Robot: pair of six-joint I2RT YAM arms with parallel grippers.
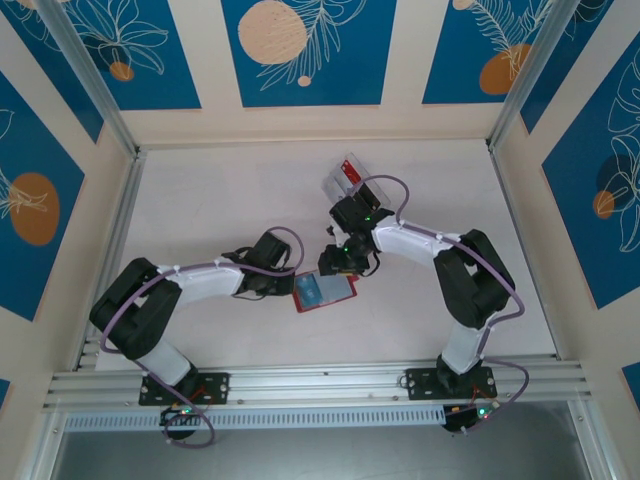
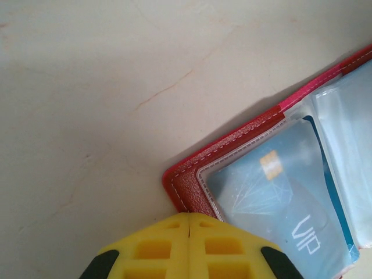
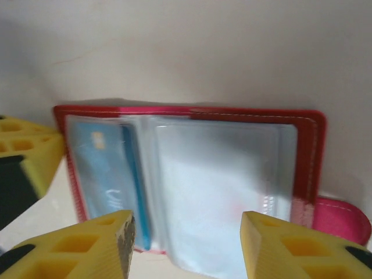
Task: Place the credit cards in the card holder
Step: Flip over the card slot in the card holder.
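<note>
On the left, the left gripper, with yellow fingers, is fully closed and has nothing between its jaws. Its tips are at the near corner of the small red folding card holder, and it seems to pin this corner to the pale table. The card holder lies open and flat in the middle of the table, between the two arms. A blue credit card with a gold chip and white letters sits in its left clear plastic pocket. In the right wrist view a darker blue edge shows beside this pocket, and I cannot tell if it belongs to the same card.

The right gripper hangs just above the holder's clear pockets. Its jaws are about half open and they hold nothing.

I think the main risk is here. If the right fingers go up carelessly, they could catch a loose pocket and pull the card out again. If the left tips slip off the corner, the light holder could slide or fold shut.

Further right and back stands a clear plastic tray with something red and dark inside, probably more cards. They are thin and flat, so a pinch there could easily miss or take two cards at once.
</note>
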